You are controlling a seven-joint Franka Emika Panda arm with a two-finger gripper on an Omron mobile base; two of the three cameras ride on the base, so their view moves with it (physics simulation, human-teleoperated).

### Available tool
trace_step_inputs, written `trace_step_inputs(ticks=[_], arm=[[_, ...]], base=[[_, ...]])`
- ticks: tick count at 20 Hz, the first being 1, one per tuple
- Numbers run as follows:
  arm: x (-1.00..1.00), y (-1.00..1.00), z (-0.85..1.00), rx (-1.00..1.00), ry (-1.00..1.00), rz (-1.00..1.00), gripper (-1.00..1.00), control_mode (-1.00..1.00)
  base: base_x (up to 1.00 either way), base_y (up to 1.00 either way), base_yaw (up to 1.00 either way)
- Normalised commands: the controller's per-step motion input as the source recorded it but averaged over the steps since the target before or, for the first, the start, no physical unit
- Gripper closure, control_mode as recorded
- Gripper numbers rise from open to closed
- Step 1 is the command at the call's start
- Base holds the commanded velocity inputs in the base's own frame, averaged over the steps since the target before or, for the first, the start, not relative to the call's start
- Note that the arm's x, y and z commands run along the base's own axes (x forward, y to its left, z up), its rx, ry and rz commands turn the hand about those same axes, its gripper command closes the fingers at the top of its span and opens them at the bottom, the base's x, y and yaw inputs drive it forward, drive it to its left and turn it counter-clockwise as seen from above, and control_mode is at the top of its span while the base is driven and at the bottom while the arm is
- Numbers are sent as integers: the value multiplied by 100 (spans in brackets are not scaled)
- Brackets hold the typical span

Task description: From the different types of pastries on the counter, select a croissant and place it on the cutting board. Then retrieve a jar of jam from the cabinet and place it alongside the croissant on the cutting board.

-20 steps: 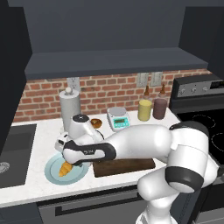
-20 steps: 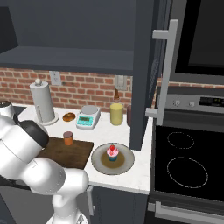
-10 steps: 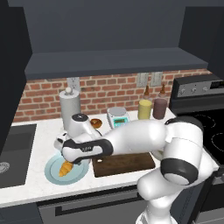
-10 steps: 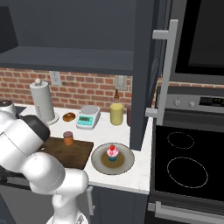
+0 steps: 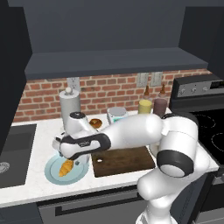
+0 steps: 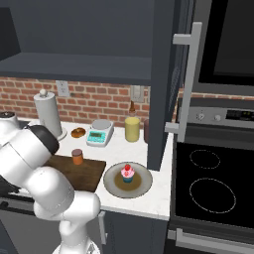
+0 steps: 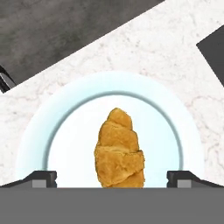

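The step in hand is the first one, picking the croissant (image 7: 119, 151), and the grasp is not yet made: in the hand view the pastry lies lengthwise in the middle of the light blue plate (image 7: 65, 113), and the gripper (image 7: 112, 178) has its two dark fingertips (image 7: 41, 178) standing wide apart, one to each side of the croissant, with bare plate between each tip and the pastry. In the left base view the hand hangs low over that plate, which sits near the front edge of the counter (image 5: 43, 127), just beside the left short end of the cutting board (image 5: 127, 159), the end with the small round hole. The board carries no croissant yet, though in the right base view a small orange-brown jar (image 6: 77, 157) stands on its far edge; whether that is the jam I cannot say for sure. The donut (image 5: 95, 123) rests toward the back of the counter and the cupcake (image 6: 127, 172) on a brown plate (image 6: 144, 186) near the counter's right end, both well apart from the hand. As I judge it, the next move calls for a short straight descent until the tips bracket the croissant's thick middle, then a gentle close, a lift clear of the plate rim, and a short carry sideways onto the board
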Motion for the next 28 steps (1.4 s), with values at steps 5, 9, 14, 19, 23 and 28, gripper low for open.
trace_step_inputs(ticks=[5,9,14,19,23,28], arm=[[0,0,-16,0,5,0,-100,-100],[0,0,-26,-2,0,0,-100,-100],[0,3,-18,-2,0,0,-100,-100],[0,8,-17,-2,0,0,-100,-100],[0,14,-20,-3,0,0,-100,-100],[10,26,-13,-1,-3,0,-100,-100]], base=[[0,0,0],[0,0,0],[0,0,0],[0,0,0],[0,0,0],[0,0,0]])
